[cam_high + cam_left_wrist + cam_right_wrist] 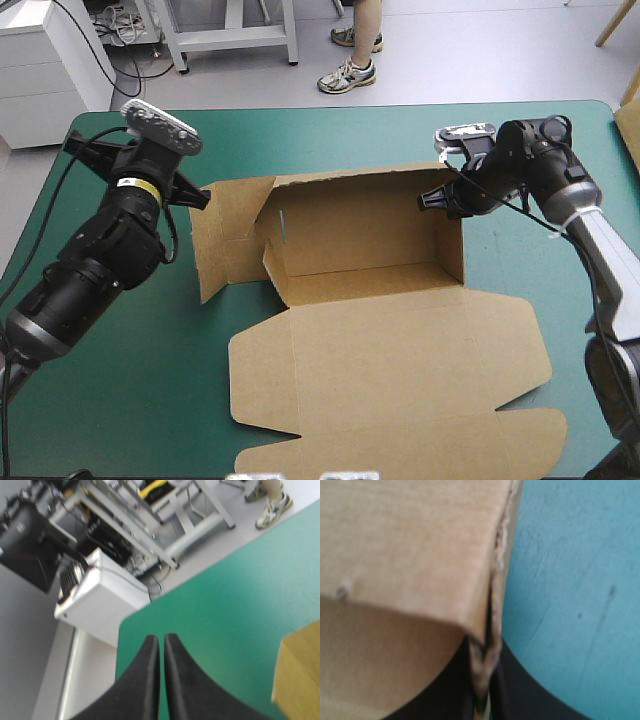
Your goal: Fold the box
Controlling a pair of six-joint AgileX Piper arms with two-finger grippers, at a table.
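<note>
The brown box (380, 330) lies in the middle of the teal-green table, its far and right walls raised, its left flap (225, 240) spread flat and its lid flat toward the near edge. My right gripper (435, 200) is shut on the box at the top of its right wall; up close, the board edge (492, 605) runs down between the black fingers (520, 690). My left gripper (200, 195) is high above the left flap's far corner, shut and holding nothing (161, 642). A corner of the box (300, 675) shows beside it.
Bare teal-green cover (330, 135) stretches between the box and the table's far edge. A white cabinet (45, 70) stands off the far left corner.
</note>
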